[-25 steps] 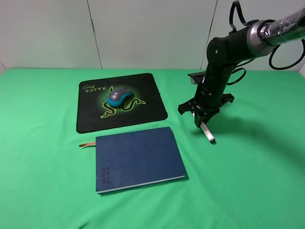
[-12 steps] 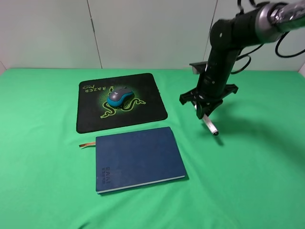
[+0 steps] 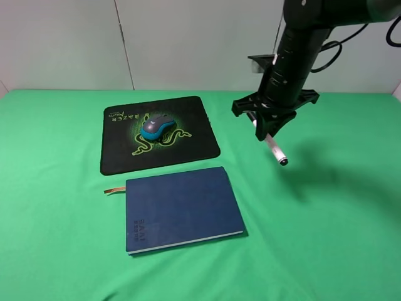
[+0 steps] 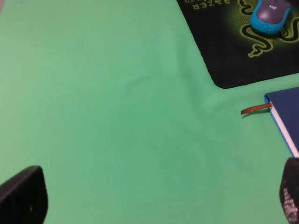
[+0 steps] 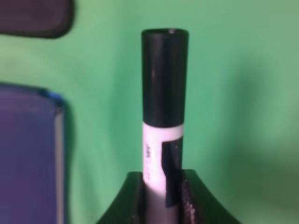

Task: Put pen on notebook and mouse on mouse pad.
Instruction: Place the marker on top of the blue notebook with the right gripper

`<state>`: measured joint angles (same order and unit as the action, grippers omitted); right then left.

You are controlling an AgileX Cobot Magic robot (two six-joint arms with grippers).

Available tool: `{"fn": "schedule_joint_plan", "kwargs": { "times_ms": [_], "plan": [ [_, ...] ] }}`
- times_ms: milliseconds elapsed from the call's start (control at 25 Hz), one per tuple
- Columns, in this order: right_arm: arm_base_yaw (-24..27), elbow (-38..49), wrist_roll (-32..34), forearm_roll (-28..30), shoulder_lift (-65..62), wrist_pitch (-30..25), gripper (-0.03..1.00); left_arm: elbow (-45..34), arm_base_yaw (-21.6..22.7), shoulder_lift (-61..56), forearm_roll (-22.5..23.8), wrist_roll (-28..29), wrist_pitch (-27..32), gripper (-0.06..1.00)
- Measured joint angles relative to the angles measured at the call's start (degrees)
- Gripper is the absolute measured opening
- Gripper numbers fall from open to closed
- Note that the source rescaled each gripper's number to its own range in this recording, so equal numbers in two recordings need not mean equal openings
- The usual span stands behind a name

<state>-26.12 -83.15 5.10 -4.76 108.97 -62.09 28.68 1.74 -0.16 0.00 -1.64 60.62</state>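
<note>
My right gripper [image 3: 265, 130] is shut on the pen [image 3: 274, 150], which hangs tilted in the air above the green cloth, right of the notebook. In the right wrist view the pen [image 5: 164, 116] sticks out between the fingers [image 5: 135, 196], black cap outward. The navy notebook [image 3: 182, 208] lies closed at front centre, its tan ribbon [image 4: 255, 109] at its left corner. The grey and teal mouse [image 3: 156, 127] rests on the black mouse pad [image 3: 188, 135] behind it. My left gripper is open, only its dark fingertips [image 4: 21, 196] showing, over bare cloth left of the notebook [image 4: 287, 114].
A green cloth [image 3: 326, 238] covers the whole table. White wall panels [image 3: 188, 44] stand behind it. The right arm [image 3: 297, 44] reaches down from the upper right.
The right arm has lifted the pen off the cloth and carried it higher and slightly away from the table front. Mouse, pad and notebook have not moved.
</note>
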Motion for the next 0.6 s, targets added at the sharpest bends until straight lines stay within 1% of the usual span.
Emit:
{"fn": "schedule_joint_plan", "kwargs": {
  "times_ms": [240,400,600],
  "plan": [
    [-9.66,0.00,3.94,0.11,-0.24,-0.04,0.00,0.00,0.00,0.00,0.00,0.00,0.00,1.00],
    [-15.76,0.00,7.77,0.11,-0.24,0.74,0.00,0.00,0.00,0.00,0.00,0.00,0.00,1.00],
    [-21.82,0.00,10.49,0.11,-0.24,2.76,0.00,0.00,0.00,0.00,0.00,0.00,-0.11,1.00]
  ]
}}
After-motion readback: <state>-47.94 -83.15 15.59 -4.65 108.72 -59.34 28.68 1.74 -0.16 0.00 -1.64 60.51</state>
